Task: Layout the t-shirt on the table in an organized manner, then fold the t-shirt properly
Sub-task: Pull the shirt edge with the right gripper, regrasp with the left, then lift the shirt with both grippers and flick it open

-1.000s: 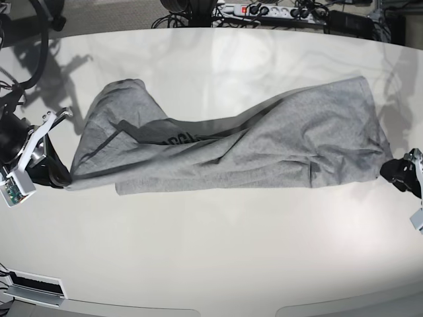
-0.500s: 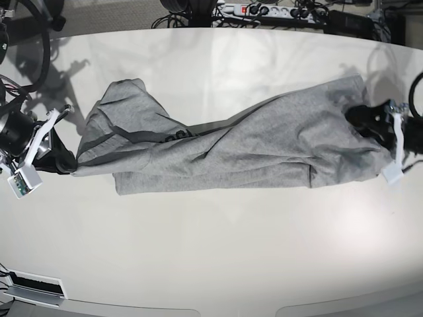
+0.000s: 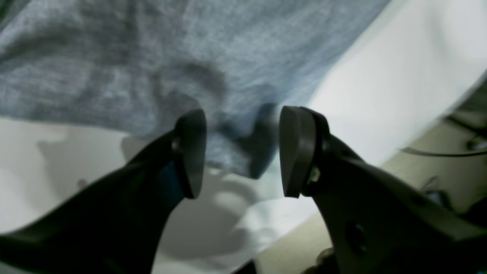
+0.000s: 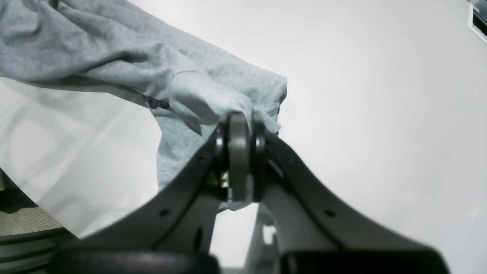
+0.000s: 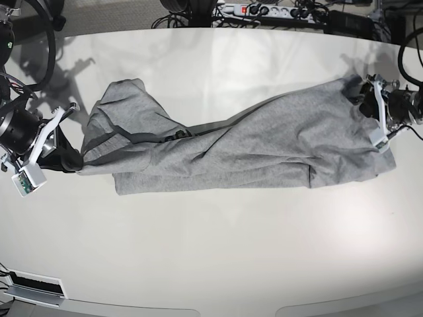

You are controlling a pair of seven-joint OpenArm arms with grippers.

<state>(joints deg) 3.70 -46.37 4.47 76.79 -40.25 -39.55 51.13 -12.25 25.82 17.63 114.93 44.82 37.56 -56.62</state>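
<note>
t-shirt (image 5: 264, 142): heather grey, darker seam lines | worktop (image 5: 218, 251): glossy off-white | left pincer (image 3: 239, 152): black fingers | right pincer (image 4: 239, 125): black fingers, grey cloth between | cloth at right pincer: paler grey

Grey t-shirt (image 5: 251, 145) bunched lengthwise on table (image 5: 211, 251)

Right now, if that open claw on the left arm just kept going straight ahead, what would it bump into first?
Probably the t-shirt: the left end effector points, open, at its grey edge, though depth is unclear.
</note>
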